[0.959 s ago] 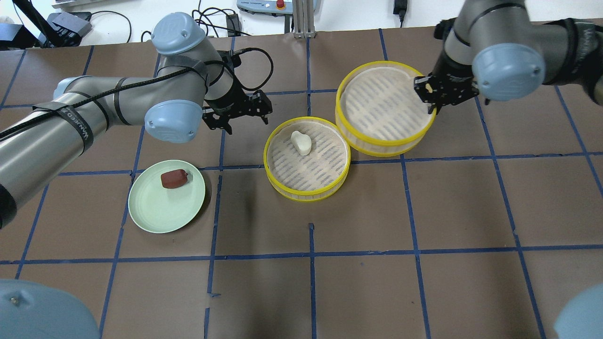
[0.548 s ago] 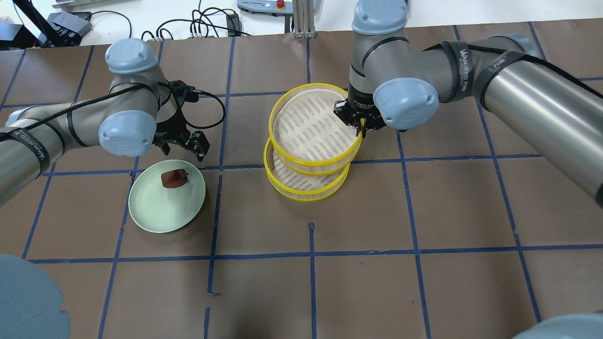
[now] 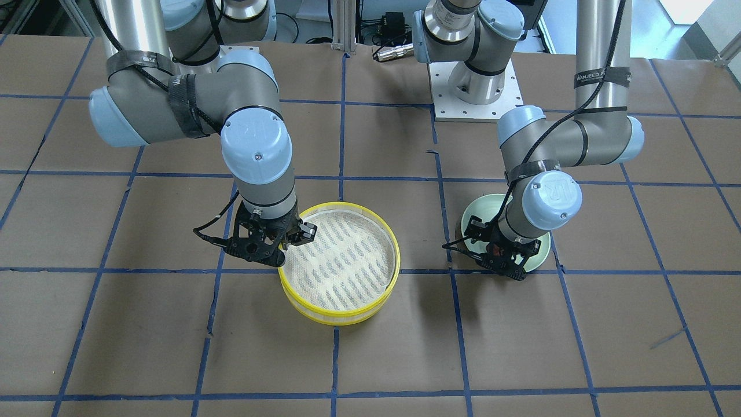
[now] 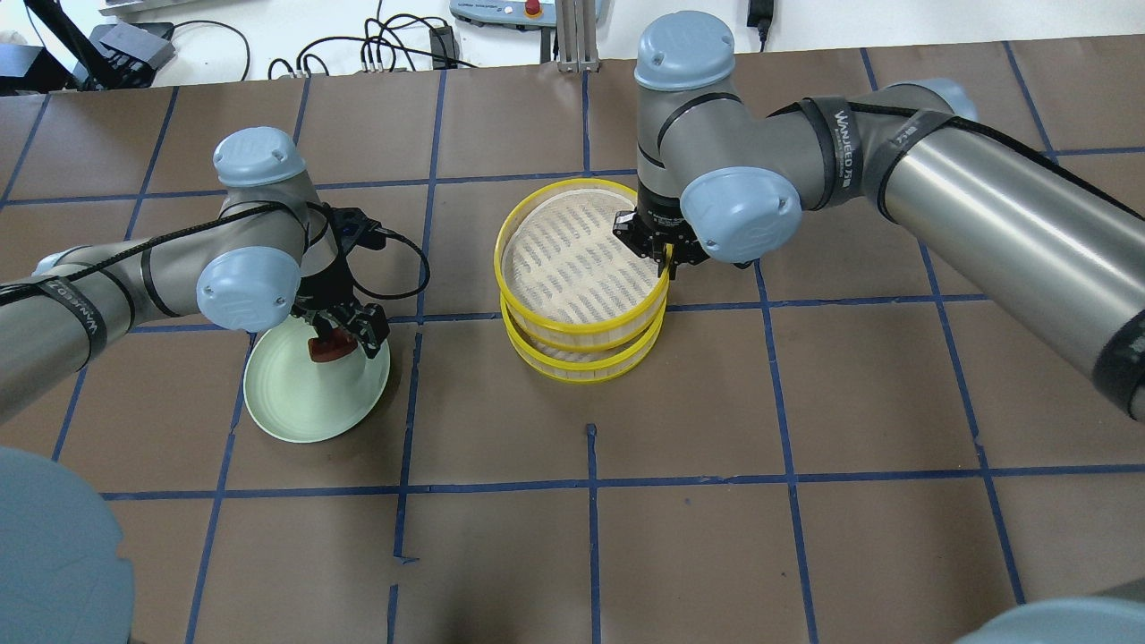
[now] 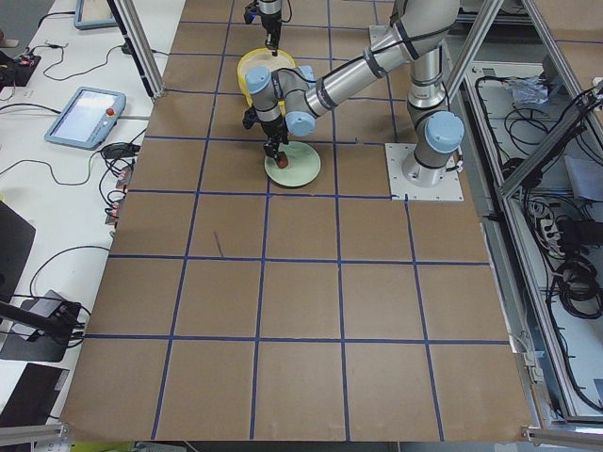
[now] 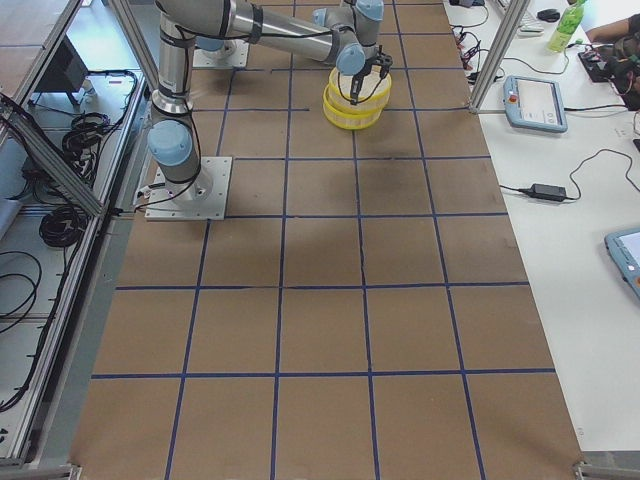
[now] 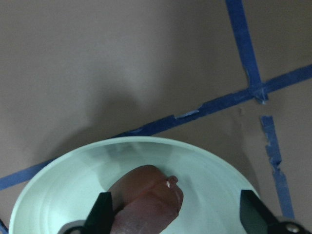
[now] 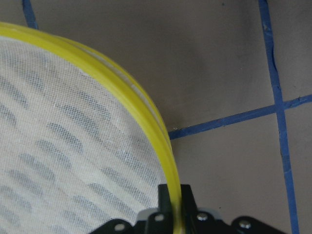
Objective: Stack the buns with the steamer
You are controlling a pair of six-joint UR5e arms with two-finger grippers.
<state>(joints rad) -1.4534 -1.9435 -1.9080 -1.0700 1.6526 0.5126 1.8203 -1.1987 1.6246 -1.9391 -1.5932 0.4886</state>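
The dark reddish-brown bun (image 4: pixel 326 349) lies on the pale green plate (image 4: pixel 309 402). My left gripper (image 4: pixel 338 333) is open and low over the plate. In the left wrist view its fingers (image 7: pixel 103 212) stand on either side of the bun (image 7: pixel 146 197). My right gripper (image 4: pixel 666 255) is shut on the rim of the upper yellow steamer tray (image 4: pixel 572 259). It holds that tray over the lower steamer tray (image 4: pixel 581 368), nearly aligned with it. The right wrist view shows the pinched rim (image 8: pixel 146 112). The white bun is hidden under the upper tray.
The brown table has blue tape grid lines (image 4: pixel 590 483). Cables and a pendant (image 4: pixel 528 9) lie along the far edge. The robot's base plate (image 3: pixel 474 98) sits at the top of the front-facing view.
My right gripper has carried the upper steamer tray left over the lower tray, covering the white bun. My left gripper has come down to the plate, around the brown bun.
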